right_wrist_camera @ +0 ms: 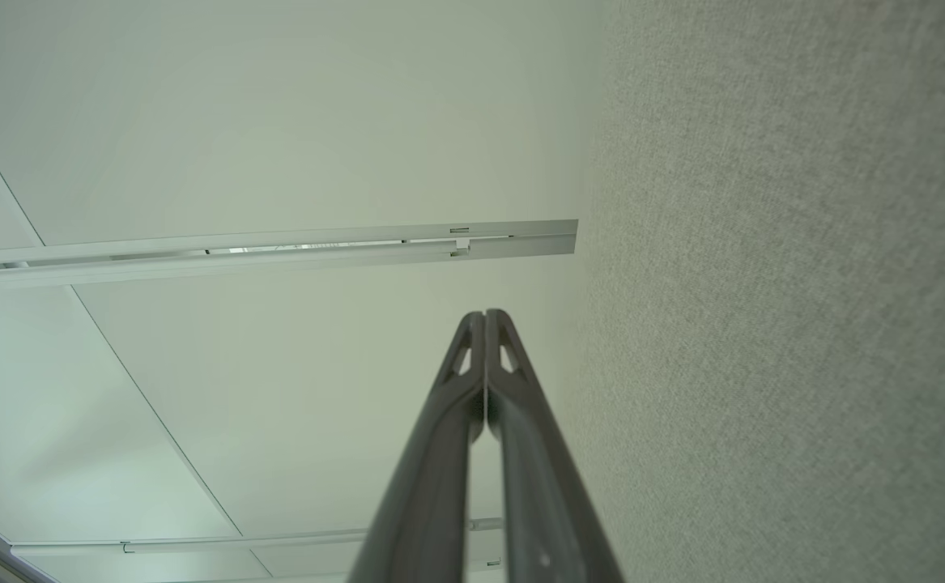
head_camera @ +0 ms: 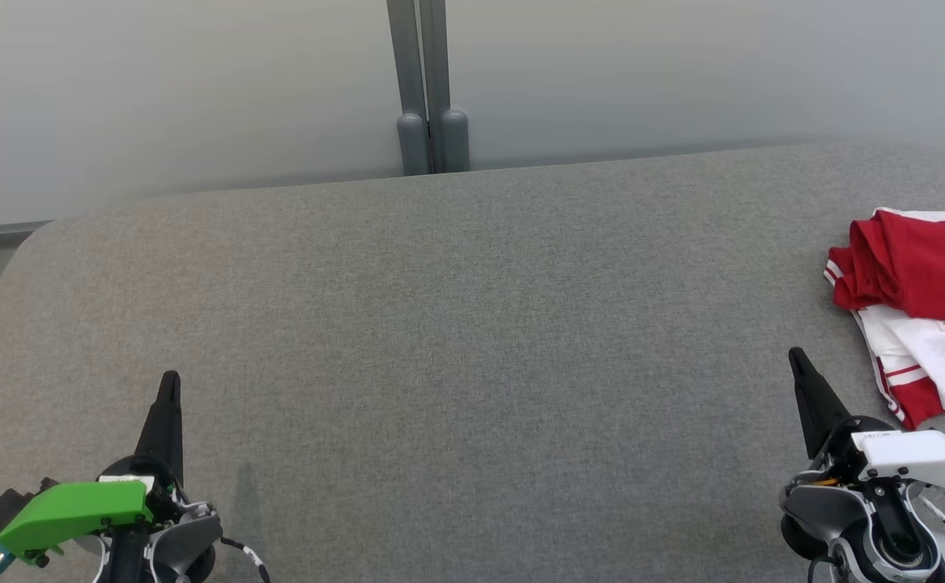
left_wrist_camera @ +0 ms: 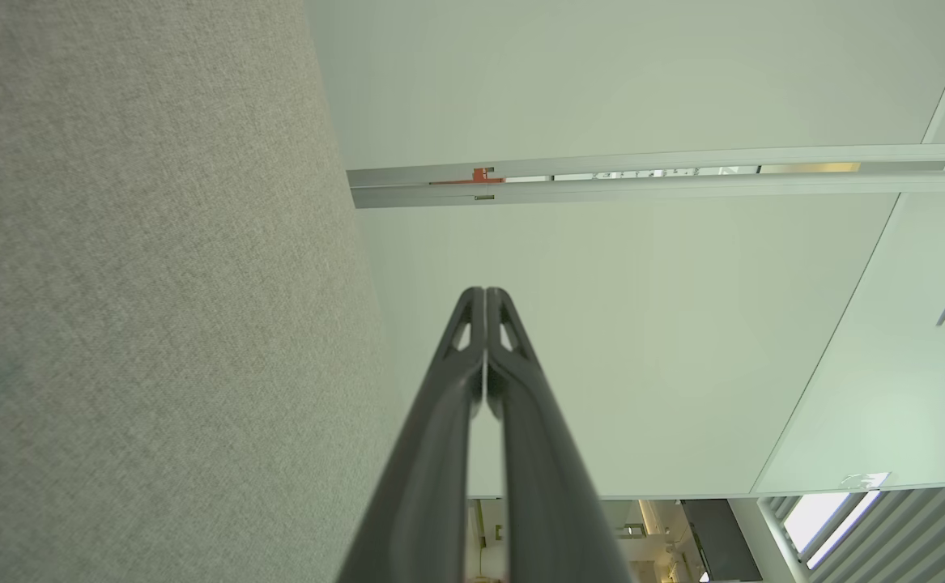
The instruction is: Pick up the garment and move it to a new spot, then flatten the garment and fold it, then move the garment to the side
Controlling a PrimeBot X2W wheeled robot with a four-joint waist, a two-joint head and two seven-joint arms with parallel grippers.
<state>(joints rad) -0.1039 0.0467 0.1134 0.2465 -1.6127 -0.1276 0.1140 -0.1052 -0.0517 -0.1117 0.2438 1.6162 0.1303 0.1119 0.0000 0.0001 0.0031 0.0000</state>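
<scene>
Head view shows you the garment (head_camera: 917, 308), a red and white heap, at the cushion's (head_camera: 456, 340) far right edge, partly cut off by the frame. Your left gripper (head_camera: 168, 389) and right gripper (head_camera: 796, 360) both sit clenched and empty, low over the cushion. Reach without parting the right fingers and you may shove the cloth off the edge; its loose layers may also separate.

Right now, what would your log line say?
red-and-white garment: bunched, right edge of grey table | left gripper: jaws shut, empty | right gripper: jaws shut, empty
</scene>
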